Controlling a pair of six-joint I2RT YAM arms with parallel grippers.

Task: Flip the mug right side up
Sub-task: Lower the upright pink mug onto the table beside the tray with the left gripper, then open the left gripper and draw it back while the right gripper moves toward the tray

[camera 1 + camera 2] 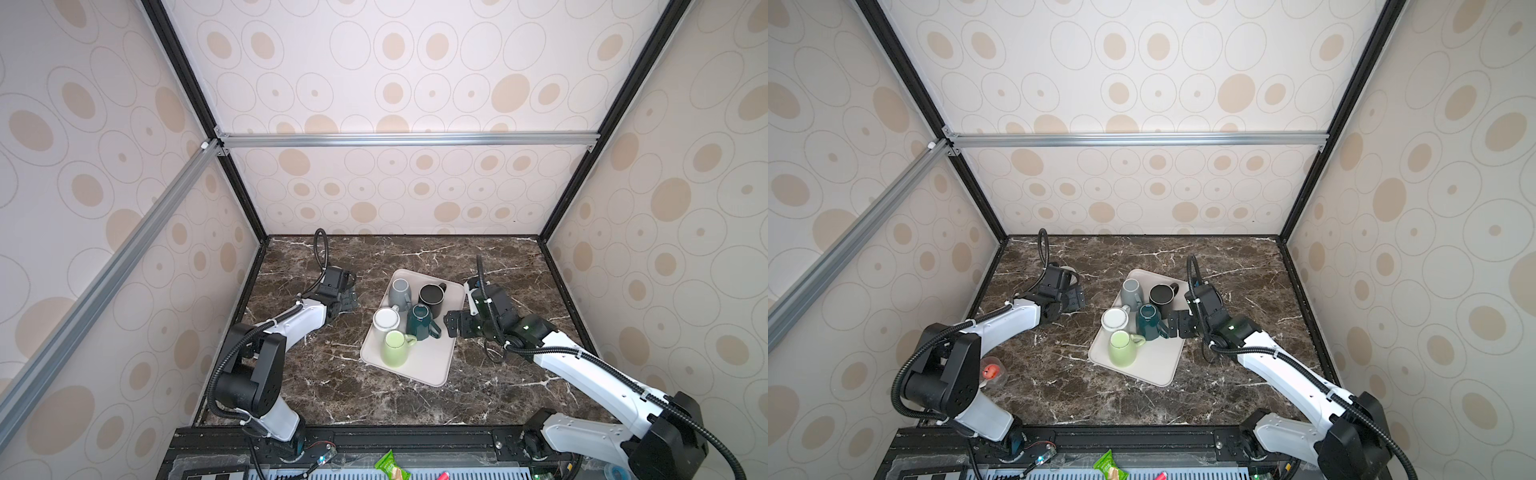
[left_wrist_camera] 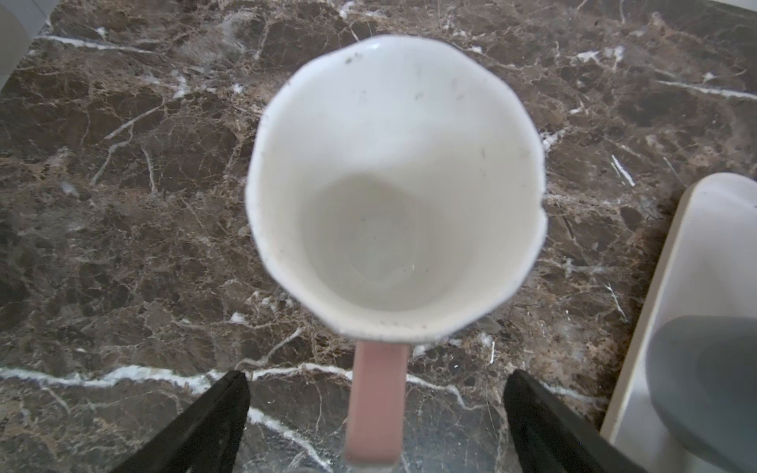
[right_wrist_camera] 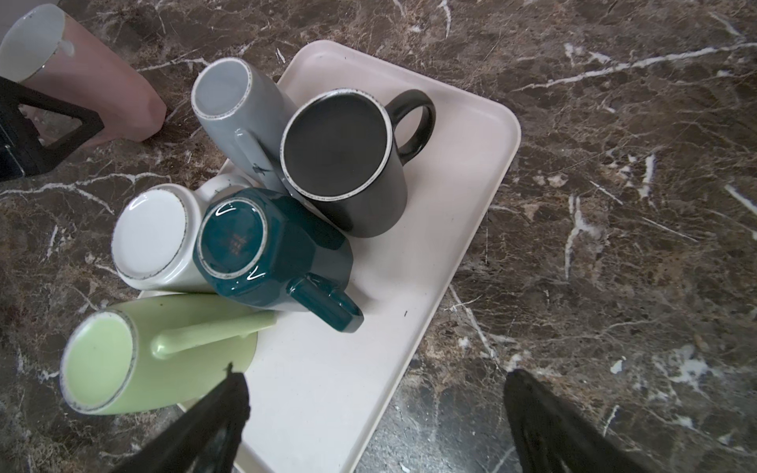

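Note:
A pink mug (image 2: 393, 184) with a white inside stands mouth up on the marble table, left of the tray; it also shows in the right wrist view (image 3: 94, 82). My left gripper (image 2: 375, 381) is open, its fingers wide on either side of the pink handle (image 2: 375, 401) without touching it. In both top views the left gripper (image 1: 347, 297) covers most of this mug. My right gripper (image 3: 375, 381) is open and holds nothing, hanging over the tray's right edge (image 1: 455, 324).
A beige tray (image 1: 419, 365) carries several mugs with their bases up: grey (image 1: 400, 293), black (image 1: 432, 297), white (image 1: 386, 320), dark teal (image 1: 419, 322), light green (image 1: 395, 349). Enclosure walls ring the table. A green packet (image 1: 388, 463) lies on the front rail.

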